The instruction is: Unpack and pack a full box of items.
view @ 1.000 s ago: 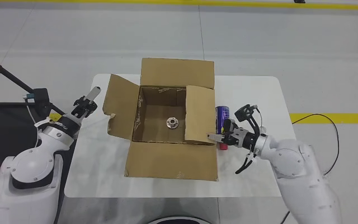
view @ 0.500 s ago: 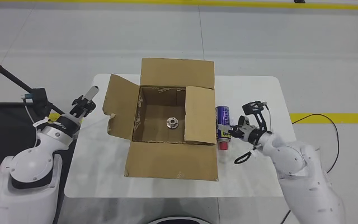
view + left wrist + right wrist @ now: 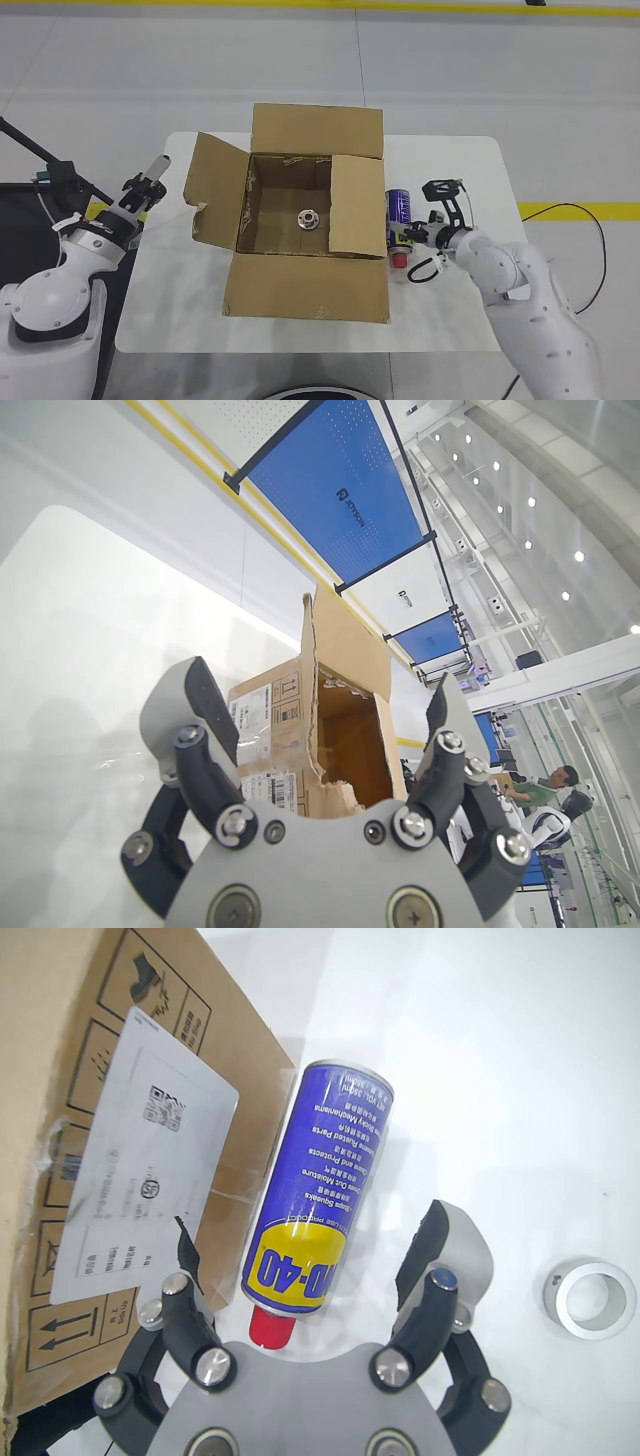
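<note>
The right claw [image 3: 306, 1223] has drawn back from the box [image 3: 305, 290], where its tips sat at the flap's edge a second ago, and its wrist has turned. The left claw [image 3: 322, 677] has edged slightly away from the box's other side. Box and can [image 3: 325, 1168] have not shifted.

The can lies on its side on the bench [image 3: 450, 170], just beside the box wall that faces the right arm and running along it. Its red cap points at the right claw. That claw is spread wide, with a finger on either side of the can's cap end, not closed on it. One finger sits in the narrow gap between can and box wall, so the cardboard crowds that side. A metal ring [image 3: 554, 1300] lies on the bench on the can's far side from the box, apart from both can and claw.

The box stands open with flaps out on three sides; the flap nearest the can leans in over the opening. A small metal disc [image 3: 308, 217] lies on the box floor. The left claw hangs spread and empty, well apart from the box on the side away from the can, facing a torn flap.
</note>
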Available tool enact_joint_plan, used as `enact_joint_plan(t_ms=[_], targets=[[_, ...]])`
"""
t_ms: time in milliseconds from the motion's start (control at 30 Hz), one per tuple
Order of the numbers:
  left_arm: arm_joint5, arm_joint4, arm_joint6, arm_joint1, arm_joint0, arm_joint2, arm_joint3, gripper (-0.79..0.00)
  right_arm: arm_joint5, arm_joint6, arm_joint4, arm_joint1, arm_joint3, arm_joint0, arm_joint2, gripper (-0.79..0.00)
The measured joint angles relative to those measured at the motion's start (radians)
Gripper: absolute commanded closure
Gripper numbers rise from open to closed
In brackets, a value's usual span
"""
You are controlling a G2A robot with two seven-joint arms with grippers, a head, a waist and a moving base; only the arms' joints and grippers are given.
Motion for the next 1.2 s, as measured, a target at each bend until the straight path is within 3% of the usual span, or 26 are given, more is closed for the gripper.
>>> enact_joint_plan(t_ms=[733, 933, 1067, 1100, 1200], targets=[[-0.008, -0.015, 0.023, 0.007, 0.024, -0.013, -0.007, -0.785, 0.025, 0.099, -0.117, -0.014, 0.054, 0.066, -0.12, -0.773], [-0.011, -0.019, 0.03, 0.009, 0.032, -0.019, -0.008, -0.785, 0.025, 0.115, -0.122, -0.02, 0.089, 0.088, -0.142, -0.72], [-0.01, -0.021, 0.033, 0.01, 0.034, -0.021, -0.01, -0.785, 0.027, 0.118, -0.126, -0.023, 0.106, 0.099, -0.15, -0.613], [-0.01, -0.021, 0.033, 0.01, 0.034, -0.021, -0.01, -0.785, 0.028, 0.119, -0.126, -0.024, 0.11, 0.101, -0.151, -0.44], [-0.009, -0.023, 0.037, 0.011, 0.036, -0.022, -0.01, -0.785, 0.028, 0.12, -0.122, -0.025, 0.119, 0.108, -0.151, -0.231]])
